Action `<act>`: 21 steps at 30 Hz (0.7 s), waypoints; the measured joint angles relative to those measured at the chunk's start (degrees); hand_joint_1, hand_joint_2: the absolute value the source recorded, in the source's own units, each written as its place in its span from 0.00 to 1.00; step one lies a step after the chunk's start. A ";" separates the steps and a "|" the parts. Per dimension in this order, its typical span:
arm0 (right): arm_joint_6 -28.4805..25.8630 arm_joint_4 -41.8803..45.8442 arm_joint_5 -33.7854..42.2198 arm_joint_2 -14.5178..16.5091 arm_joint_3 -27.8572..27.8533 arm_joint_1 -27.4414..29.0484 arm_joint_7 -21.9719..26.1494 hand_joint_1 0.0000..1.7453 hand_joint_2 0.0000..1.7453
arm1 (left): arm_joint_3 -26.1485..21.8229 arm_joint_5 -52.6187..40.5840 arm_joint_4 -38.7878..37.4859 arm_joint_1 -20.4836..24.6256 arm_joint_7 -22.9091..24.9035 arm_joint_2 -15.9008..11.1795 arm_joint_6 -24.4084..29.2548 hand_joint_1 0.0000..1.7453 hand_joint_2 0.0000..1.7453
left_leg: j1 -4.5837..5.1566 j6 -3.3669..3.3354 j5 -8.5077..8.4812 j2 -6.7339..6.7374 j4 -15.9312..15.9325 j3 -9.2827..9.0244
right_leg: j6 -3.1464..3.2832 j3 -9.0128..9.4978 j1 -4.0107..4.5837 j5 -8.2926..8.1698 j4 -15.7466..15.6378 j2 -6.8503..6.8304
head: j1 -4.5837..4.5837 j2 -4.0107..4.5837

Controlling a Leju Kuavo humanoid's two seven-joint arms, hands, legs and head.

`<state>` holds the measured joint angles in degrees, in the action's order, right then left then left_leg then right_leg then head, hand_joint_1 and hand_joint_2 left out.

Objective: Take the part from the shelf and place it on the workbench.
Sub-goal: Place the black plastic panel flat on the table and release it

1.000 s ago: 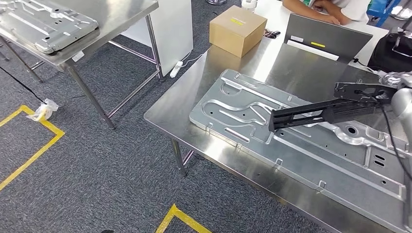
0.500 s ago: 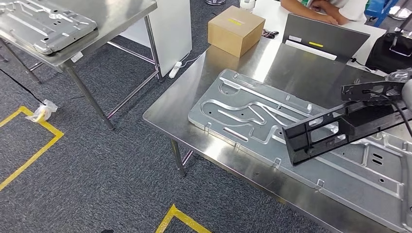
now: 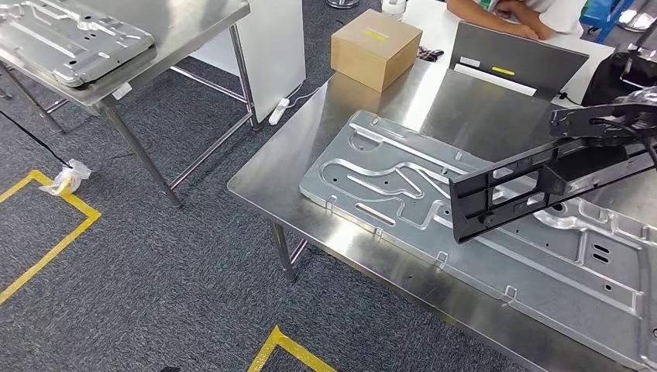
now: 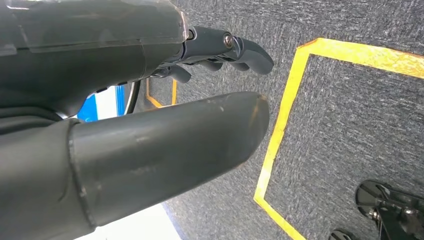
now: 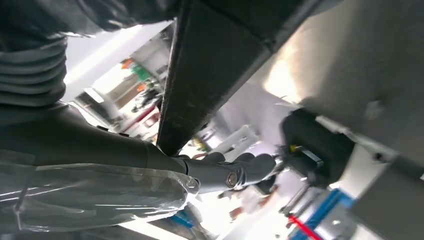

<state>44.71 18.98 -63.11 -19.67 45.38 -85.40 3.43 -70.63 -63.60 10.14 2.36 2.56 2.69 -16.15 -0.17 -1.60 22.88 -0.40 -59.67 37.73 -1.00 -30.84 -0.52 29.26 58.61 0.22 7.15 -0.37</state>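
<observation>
A long black frame-like part point(image 3: 534, 186) hangs tilted above the ribbed metal panel point(image 3: 387, 174) that lies on the steel workbench point(image 3: 310, 147). Its free end points left and its other end runs off toward the right edge of the head view. In the right wrist view my right hand point(image 5: 165, 170) grips the black part point(image 5: 210, 65), with dark fingers point(image 5: 235, 172) curled round its edge. My left hand point(image 4: 165, 90) hangs over the carpet with thumb and fingers point(image 4: 235, 47) apart and nothing in it.
A cardboard box point(image 3: 376, 46) and a grey upright board point(image 3: 519, 58) stand at the back of the workbench, with a person's arm point(image 3: 503, 15) behind. A second steel table point(image 3: 186, 23) at the left carries another panel point(image 3: 70, 39). Yellow tape point(image 3: 54, 232) marks the carpet.
The black part has rolled from edge-on to showing its open face. Its free end drew back to the right, dipped toward the panel, then rose slightly.
</observation>
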 joint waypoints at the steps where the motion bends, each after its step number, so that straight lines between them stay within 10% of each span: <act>1: 0.03 -0.09 0.13 0.01 0.00 0.00 0.10 0.00 0.00 | -0.07 0.00 0.00 0.01 -0.01 -0.01 -0.03 0.00 0.00 | 0.00 0.00 0.00 0.00 0.00 0.00 | 0.00 0.00 0.00 0.00 0.00 0.00 | 0.00 0.00; 15: -7.69 -0.40 -0.43 0.10 0.07 0.15 -4.02 0.00 0.00 | -0.73 0.02 0.00 0.03 -0.11 -0.02 0.55 0.00 0.00 | 0.00 0.00 -0.01 -0.01 0.00 0.00 | -0.01 0.00 0.01 -0.01 0.00 0.00 | -0.01 0.00; 18: -18.05 0.06 -1.02 -0.04 0.07 1.50 -8.27 0.00 0.00 | -0.76 -0.05 0.00 0.04 -0.49 -0.01 1.01 0.00 0.00 | -0.02 0.00 -0.01 -0.01 -0.01 -0.01 | -0.01 -0.02 0.02 -0.01 -0.01 0.00 | -0.01 0.00; 21: -41.41 2.45 -5.12 -1.90 0.10 4.63 -14.61 0.00 0.00 | -0.76 -0.57 0.00 0.00 -1.37 0.08 1.48 0.00 0.00 | -0.04 0.00 -0.01 -0.07 -0.04 -0.02 | -0.01 -0.05 -0.01 0.00 -0.03 -0.09 | -0.01 0.00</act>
<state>3.30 21.44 -68.23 -21.56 45.48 -80.76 -11.18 -71.38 -64.17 10.14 2.36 1.19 2.77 -14.67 -0.21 -1.59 22.87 -0.47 -59.71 37.71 -1.01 -30.89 -0.53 29.26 58.58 0.14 7.15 -0.37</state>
